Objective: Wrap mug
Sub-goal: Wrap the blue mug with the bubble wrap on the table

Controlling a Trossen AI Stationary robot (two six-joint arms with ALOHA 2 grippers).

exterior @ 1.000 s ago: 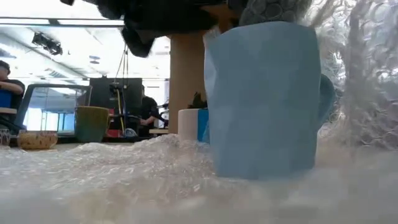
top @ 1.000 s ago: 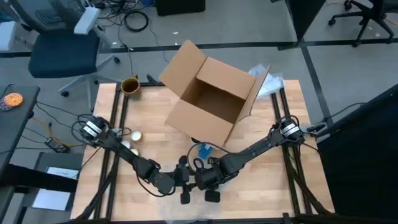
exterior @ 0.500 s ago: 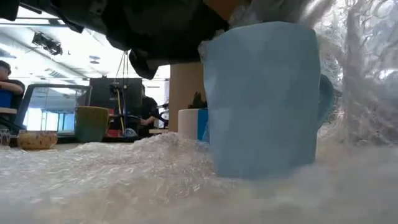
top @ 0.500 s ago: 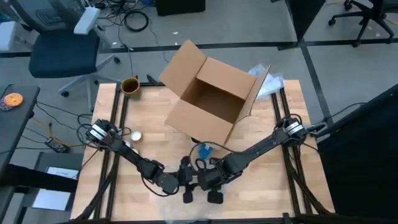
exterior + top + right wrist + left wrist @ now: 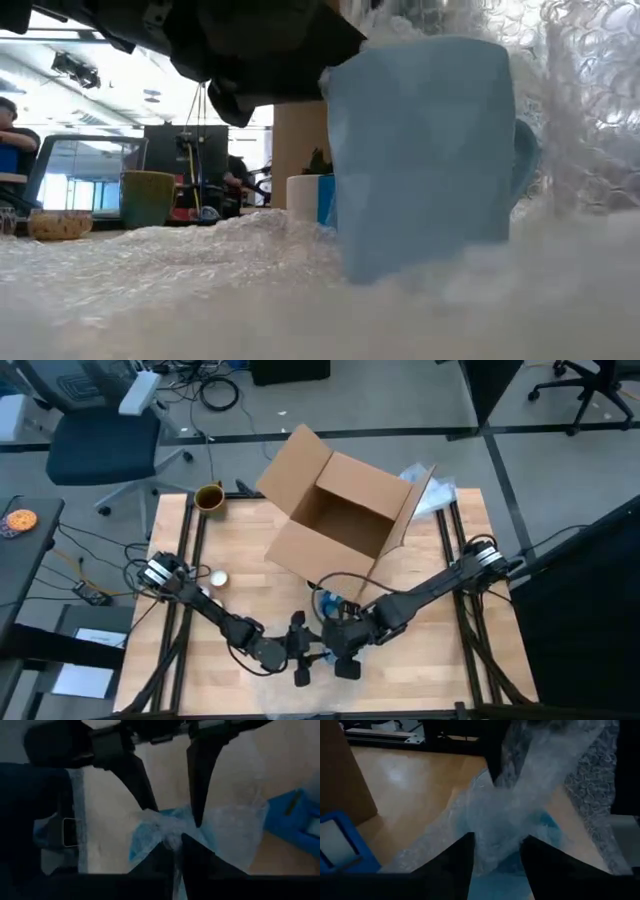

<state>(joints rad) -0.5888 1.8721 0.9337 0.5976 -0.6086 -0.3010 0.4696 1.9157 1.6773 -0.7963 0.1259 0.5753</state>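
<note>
A light blue mug (image 5: 420, 160) stands upright on a sheet of clear bubble wrap (image 5: 180, 270) near the table's front edge. The wrap rises on the mug's handle side and lies over its top (image 5: 520, 805). My right gripper (image 5: 175, 845) is shut on a bunch of that wrap above the mug. My left gripper (image 5: 497, 842) is open over the mug from the other side, its fingers spread over the covered top. In the high view both grippers (image 5: 303, 652) (image 5: 342, 648) meet there and hide the mug. My left gripper has the wrap over the mug's top between its open fingers. My right gripper pinches a gathered bunch of bubble wrap (image 5: 167, 837) between its two fingers, above the mug's rim. The wrap spreads down from the pinch over the blue mug (image 5: 142, 842), which stays on the table.
An open cardboard box (image 5: 345, 520) lies behind the grippers, with a small blue box (image 5: 330, 603) at its front. An olive mug (image 5: 209, 496) stands at the far left corner, a white roll (image 5: 217, 578) at the left.
My left gripper has come in toward the mug and now hangs low over its top. My right gripper has stayed at about the same spot with the wrap. The wrap has been drawn higher across the mug's top, and its near part has risen.
</note>
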